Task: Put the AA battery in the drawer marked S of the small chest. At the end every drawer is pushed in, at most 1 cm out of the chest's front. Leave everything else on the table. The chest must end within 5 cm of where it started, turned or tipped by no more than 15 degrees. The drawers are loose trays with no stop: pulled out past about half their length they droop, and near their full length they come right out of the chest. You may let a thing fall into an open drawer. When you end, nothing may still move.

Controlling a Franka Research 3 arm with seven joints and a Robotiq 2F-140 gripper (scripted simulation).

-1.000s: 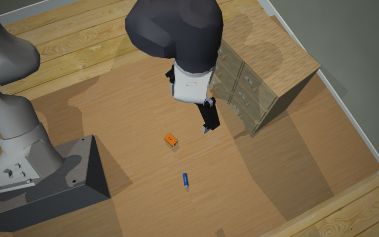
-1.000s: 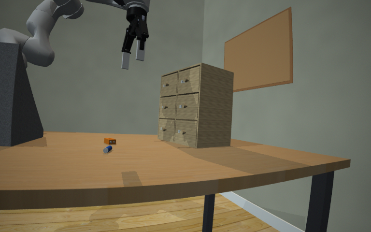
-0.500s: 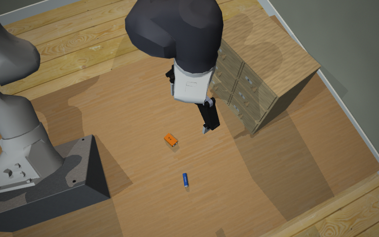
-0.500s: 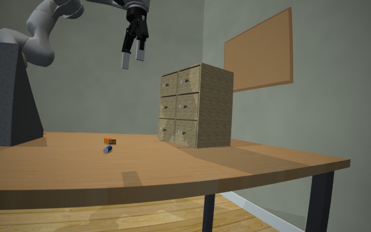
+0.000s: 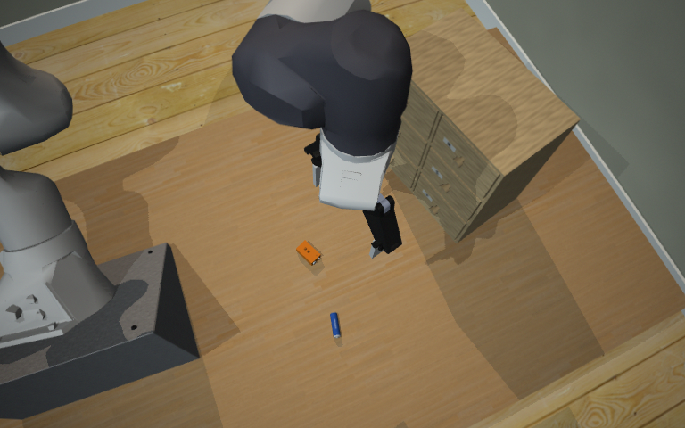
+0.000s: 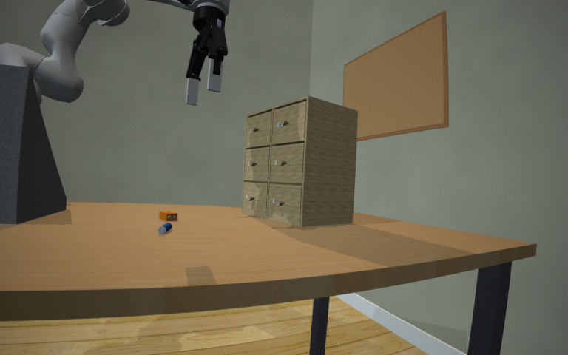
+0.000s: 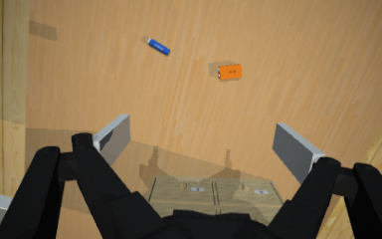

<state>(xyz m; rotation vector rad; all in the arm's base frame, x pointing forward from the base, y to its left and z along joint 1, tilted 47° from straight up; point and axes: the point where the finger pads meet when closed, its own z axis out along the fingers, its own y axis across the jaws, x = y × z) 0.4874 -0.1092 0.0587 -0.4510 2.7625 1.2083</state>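
1. My claw (image 5: 345, 214) (image 6: 203, 97) (image 7: 202, 131) is wide open with nothing between its fingers, hanging high above the counter (image 5: 252, 302) (image 6: 104, 259) (image 7: 189, 105).
2. I judge the step in hand to be the opening one: choosing the drawer marked S. All the drawers I can see look pushed in, and the labels are too small for me to read.
3. Next, I would settle which drawer is S, then line up on its knob and pull gently, stopping short of half its length so it doesn't droop.
4. The battery (image 5: 334, 324) (image 6: 165, 228) (image 7: 159, 46) lies on its side on the counter, below my claw and off to one side, on the side away from the chest (image 5: 535, 101) (image 6: 330, 163) (image 7: 216, 199). In the wrist view it shows beyond my fingertips, left of centre.
5. The orange block (image 5: 308, 252) (image 6: 168, 216) (image 7: 230, 72) sits near the battery, apart from it. I should leave it alone when I reach down.
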